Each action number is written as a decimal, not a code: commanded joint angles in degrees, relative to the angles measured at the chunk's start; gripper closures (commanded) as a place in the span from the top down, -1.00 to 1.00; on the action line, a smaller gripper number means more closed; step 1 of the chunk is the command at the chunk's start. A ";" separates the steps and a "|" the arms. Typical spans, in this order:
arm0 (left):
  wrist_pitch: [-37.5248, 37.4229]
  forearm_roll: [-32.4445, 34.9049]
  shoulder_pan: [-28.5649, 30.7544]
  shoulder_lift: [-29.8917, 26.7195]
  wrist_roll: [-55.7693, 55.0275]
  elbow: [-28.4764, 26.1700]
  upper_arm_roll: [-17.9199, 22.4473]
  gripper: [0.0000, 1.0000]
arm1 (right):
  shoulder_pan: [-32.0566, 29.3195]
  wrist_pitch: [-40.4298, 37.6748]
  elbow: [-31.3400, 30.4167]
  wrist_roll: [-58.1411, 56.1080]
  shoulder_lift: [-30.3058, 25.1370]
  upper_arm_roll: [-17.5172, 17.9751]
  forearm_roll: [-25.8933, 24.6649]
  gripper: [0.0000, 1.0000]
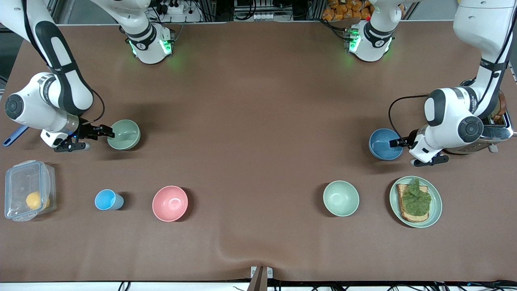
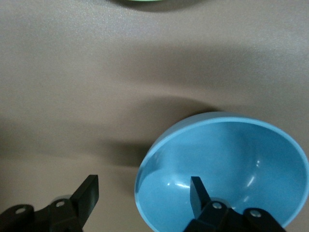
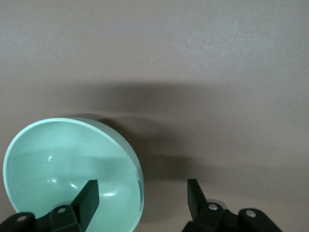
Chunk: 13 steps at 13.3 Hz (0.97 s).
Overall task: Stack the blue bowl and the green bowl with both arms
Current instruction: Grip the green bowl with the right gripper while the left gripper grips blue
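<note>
The blue bowl (image 1: 385,144) stands upright on the brown table toward the left arm's end. My left gripper (image 1: 398,142) is open at its rim; in the left wrist view the gripper (image 2: 144,193) straddles the rim of the blue bowl (image 2: 231,164), one finger inside, one outside. The green bowl (image 1: 124,134), dull sage, stands toward the right arm's end. My right gripper (image 1: 106,131) is open at its rim; in the right wrist view the gripper (image 3: 141,194) straddles the rim of the green bowl (image 3: 63,164) the same way.
Nearer the front camera stand a paler mint bowl (image 1: 341,198), a mint plate (image 1: 436,206) with toast and lettuce, a pink bowl (image 1: 170,203), a light-blue cup (image 1: 107,199) and a clear lidded container (image 1: 28,195). A toaster (image 1: 499,127) stands beside the left arm.
</note>
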 commanded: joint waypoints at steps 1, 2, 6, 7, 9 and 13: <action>0.90 1.09 0.65 0.03 -0.42 -0.50 -0.60 0.31 | -0.21 2.49 0.08 -1.23 1.76 0.85 1.57 0.36; 0.90 1.09 0.65 0.20 -0.42 -0.50 -0.60 0.16 | 0.14 2.68 0.08 -1.23 2.11 0.85 1.57 0.33; 0.90 1.09 0.56 0.47 -0.51 -0.50 -0.51 -0.27 | 0.15 3.03 0.26 -1.40 2.73 0.85 1.57 -0.55; 0.90 1.09 0.56 0.64 -0.51 -0.41 -0.60 -0.35 | 0.23 3.03 0.26 -1.40 2.73 0.85 1.57 -0.73; 0.90 1.09 0.56 0.73 -0.51 -0.24 -0.60 -0.72 | 0.15 2.68 0.26 -1.40 2.64 0.85 1.57 -0.92; 0.90 1.09 0.65 0.82 0.10 0.11 -0.60 -1.00 | 0.76 2.07 0.61 -0.97 2.38 1.03 1.57 -1.00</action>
